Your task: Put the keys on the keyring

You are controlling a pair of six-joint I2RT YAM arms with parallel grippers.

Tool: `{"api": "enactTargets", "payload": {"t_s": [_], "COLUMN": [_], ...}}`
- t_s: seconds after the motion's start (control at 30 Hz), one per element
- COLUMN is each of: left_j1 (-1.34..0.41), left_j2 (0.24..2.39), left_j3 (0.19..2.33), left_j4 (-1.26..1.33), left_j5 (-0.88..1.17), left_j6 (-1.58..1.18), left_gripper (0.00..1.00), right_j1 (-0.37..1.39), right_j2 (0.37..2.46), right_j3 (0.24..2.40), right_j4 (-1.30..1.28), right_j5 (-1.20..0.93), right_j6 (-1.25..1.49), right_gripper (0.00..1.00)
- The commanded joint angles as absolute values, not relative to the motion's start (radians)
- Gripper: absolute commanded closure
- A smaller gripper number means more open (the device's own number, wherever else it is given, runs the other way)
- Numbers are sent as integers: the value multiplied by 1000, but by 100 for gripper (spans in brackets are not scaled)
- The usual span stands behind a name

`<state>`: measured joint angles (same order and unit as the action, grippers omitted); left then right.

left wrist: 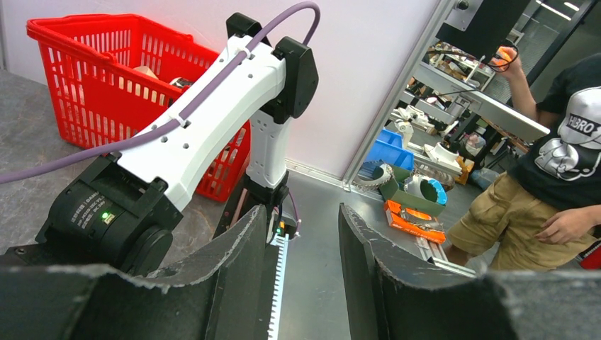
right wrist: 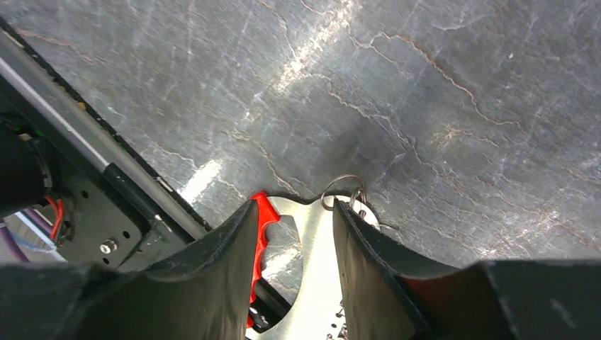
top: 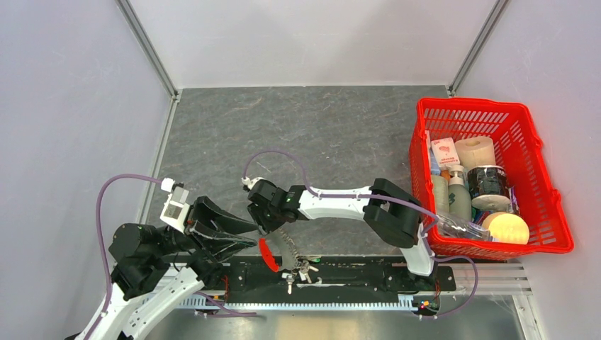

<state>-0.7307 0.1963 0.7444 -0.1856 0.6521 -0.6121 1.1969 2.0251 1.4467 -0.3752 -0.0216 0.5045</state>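
Right wrist view: my two dark fingers [right wrist: 212, 276] fill the near edge. Right jaws about half apart, nothing pinched between them. Through the gap I see a shiny face with a red rim, lying beyond the tips.

Counter [top: 319, 134]: grey stone look, bare in the middle. Red basket [top: 471, 101] at far right, full of bottles and rolls, no part in this step.

Black base plate [top: 354, 273] runs along the near edge between my two arm bases. The task's things are all there, near centre.

Right arm [top: 333, 202] reaches left across the counter and tips its jaws down over the keyring [top: 268, 255]. Left arm [top: 142, 262] waits at near left. Left jaws also about half apart and empty, pointing level to the right, high above the keyring.

Keyring parts: red fob [right wrist: 263, 223] against my left finger, thin wire ring [right wrist: 344, 191] by my right finger. Whether it hangs or lies flat, cannot tell.

Keys [top: 305, 268]: small bunch just right of the chain, one key [top: 289, 285] apart, nearer the edge. Tag colours too small to read.

Judgement: step in hand is securing the ring.
- Close the right jaws on the fob or ring, never the slack chain, which would swing.
- Keep the ring exposed toward the left.
- The left jaws should take the lone key by its head, since it is flat and thin on the plate.
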Motion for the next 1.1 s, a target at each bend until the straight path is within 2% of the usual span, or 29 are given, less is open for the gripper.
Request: {"api": "enactTargets", "payload": {"t_s": [0.0,0.33,1.07], "left_j1": [-733,-733,-733], "left_j2": [199,201,209], "left_j3": [758,757,744], "left_j4": [-171,-175,-172], "left_j5": [644,643,638], "left_j6": [-578,-575,-569], "left_gripper": [51,51,51], "right_j1": [1198,1198,1204], "right_j2": [2047,2053,2094], "right_j3": [1492,1501,1548], "right_j4": [-390,-416,-462], "right_j5": [-16,42,115], "right_j6": [507,509,491], "right_gripper": [50,50,60]}}
